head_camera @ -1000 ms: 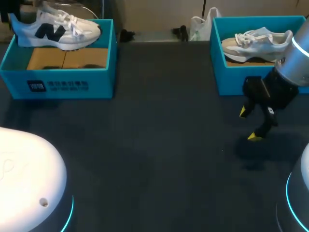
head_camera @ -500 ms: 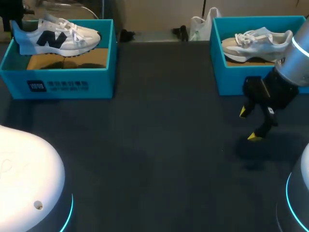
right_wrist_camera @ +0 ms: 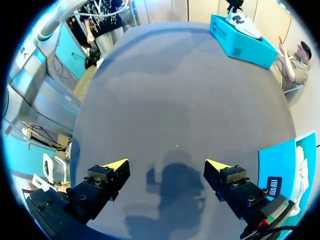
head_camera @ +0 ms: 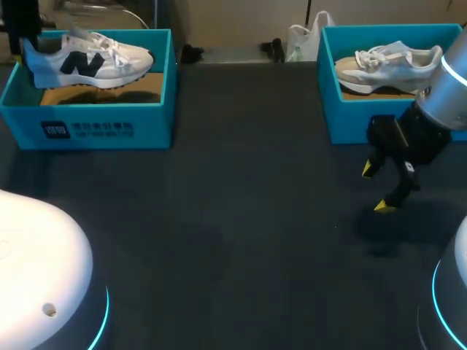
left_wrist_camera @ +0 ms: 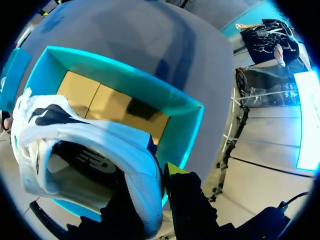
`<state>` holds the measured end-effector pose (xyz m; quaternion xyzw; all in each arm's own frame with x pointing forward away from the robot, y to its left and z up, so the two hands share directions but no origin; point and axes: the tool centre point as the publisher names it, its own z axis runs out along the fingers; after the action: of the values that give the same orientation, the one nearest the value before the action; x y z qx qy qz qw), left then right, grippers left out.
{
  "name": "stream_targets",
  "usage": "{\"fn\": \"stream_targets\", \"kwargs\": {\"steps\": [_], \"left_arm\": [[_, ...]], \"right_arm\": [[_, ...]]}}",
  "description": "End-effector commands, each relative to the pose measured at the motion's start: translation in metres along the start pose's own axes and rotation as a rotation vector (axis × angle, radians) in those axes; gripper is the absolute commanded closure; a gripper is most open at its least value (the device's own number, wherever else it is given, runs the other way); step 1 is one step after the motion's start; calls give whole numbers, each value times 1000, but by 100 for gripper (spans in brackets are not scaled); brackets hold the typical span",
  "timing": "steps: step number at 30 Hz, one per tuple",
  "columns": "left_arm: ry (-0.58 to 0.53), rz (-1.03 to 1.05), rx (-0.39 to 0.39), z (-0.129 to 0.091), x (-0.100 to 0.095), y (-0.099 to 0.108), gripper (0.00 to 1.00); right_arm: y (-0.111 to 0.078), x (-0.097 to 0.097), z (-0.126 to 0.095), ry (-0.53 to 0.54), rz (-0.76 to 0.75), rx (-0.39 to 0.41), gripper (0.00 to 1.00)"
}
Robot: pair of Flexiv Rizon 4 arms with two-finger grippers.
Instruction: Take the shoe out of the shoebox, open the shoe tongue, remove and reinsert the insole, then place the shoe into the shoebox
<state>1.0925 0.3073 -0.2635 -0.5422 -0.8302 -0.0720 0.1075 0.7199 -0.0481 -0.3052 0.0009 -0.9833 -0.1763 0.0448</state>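
As the shoe is being lowered into its box, the left gripper (left_wrist_camera: 159, 182) is clamped on the padded heel collar, one finger inside and one outside. That grip holds the white sneaker (head_camera: 87, 58), soft-panelled with a navy logo, level and low over the teal cardboard shoebox (head_camera: 153, 120) at the table's 10 o'clock. The right gripper (head_camera: 381, 188), at 3 o'clock, hovers spread wide and empty above the dark matte table (head_camera: 241, 219). It is near a second box (head_camera: 365, 120) at 1 o'clock, which holds a grey sneaker (head_camera: 387, 62).

White shoe (head_camera: 89, 61) over shoebox (head_camera: 146, 122) (left one)
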Motion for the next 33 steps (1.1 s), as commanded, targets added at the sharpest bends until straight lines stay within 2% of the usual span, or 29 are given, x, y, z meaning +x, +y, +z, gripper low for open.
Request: {"fn": "stream_targets", "kwargs": {"steps": [1, 9, 17, 33], "left_arm": [[-2, -1, -12, 10, -2, -2, 100], [-38, 42, 6, 25, -2, -6, 100], [-40, 68, -28, 39, -4, -11, 100], [-51, 141, -47, 47, -1, -25, 100]], "right_arm": [[1, 0, 1, -1, 1, 4, 0], [1, 0, 1, -1, 1, 4, 0], [1, 0, 1, -1, 1, 4, 0], [1, 0, 1, -1, 1, 4, 0]]}}
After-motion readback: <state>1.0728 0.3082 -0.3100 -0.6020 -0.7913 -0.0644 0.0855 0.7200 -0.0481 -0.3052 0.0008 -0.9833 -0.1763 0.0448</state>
